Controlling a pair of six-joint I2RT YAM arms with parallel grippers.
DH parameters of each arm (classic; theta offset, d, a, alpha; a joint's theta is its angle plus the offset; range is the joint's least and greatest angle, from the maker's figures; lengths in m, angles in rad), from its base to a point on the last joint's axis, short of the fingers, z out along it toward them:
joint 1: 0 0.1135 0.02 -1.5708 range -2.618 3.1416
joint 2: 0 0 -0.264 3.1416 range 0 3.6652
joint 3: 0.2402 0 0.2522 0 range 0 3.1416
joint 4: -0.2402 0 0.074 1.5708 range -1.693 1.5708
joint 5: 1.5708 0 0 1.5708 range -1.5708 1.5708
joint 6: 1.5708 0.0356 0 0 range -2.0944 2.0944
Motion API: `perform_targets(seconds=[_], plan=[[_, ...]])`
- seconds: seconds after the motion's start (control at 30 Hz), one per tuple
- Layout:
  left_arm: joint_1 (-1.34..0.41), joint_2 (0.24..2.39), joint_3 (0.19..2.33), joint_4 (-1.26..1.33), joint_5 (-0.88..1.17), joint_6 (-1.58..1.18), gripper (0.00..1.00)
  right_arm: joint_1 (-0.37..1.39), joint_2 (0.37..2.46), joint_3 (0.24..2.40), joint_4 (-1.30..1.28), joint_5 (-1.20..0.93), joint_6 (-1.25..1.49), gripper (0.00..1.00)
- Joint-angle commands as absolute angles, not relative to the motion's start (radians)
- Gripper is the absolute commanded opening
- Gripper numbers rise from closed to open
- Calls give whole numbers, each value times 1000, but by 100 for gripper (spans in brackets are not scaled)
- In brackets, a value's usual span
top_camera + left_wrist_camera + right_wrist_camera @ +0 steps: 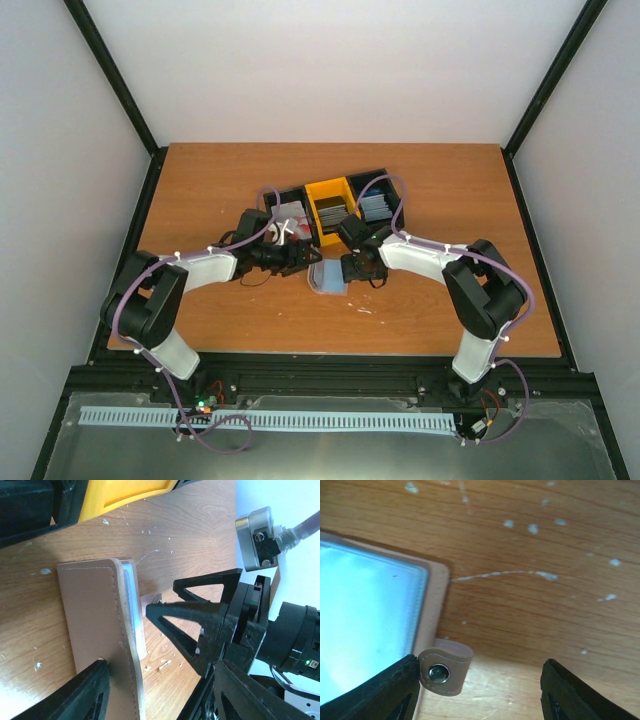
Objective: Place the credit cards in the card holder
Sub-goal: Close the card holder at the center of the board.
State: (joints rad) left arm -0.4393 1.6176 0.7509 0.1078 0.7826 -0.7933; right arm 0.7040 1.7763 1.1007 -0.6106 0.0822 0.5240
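Note:
The card holder (328,278) lies flat on the table between my two grippers. In the left wrist view its tan cover (95,620) is raised a little over the clear sleeves (131,600). My left gripper (160,700) is open, with the cover's free edge between its fingers. My right gripper (480,692) is open at the holder's other side; the snap tab (444,670) sits against its left finger (385,692). A blue-tinted sleeve (365,615) shows there. The credit cards stand in three bins behind: white-red (289,217), dark (331,212), blue-grey (376,206).
The yellow bin (322,190) stands between two black bins (394,180), close behind both grippers. In the left wrist view the right arm's gripper (210,625) is a short way from the holder's edge. Pale flecks dot the wooden table (230,180).

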Motion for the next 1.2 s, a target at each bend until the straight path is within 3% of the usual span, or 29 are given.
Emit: perform_targets(seconds=[0.0,0.2,0.37,0.97,1.17], plan=[[-448,1628,792,101,802,-765,58,707,1741,1115,-667,230,567,62],[-451,1634,807,77,801,-746,58,706,1686,1097,-666,284,608,53],[-462,1639,835,61,809,-723,58,642,1722,1032,-544,-18,586,31],[-506,1702,876,58,862,-707,57,579,1691,924,-408,-181,608,9],[-507,1717,889,135,970,-742,57,565,1683,916,-390,-207,615,6]])
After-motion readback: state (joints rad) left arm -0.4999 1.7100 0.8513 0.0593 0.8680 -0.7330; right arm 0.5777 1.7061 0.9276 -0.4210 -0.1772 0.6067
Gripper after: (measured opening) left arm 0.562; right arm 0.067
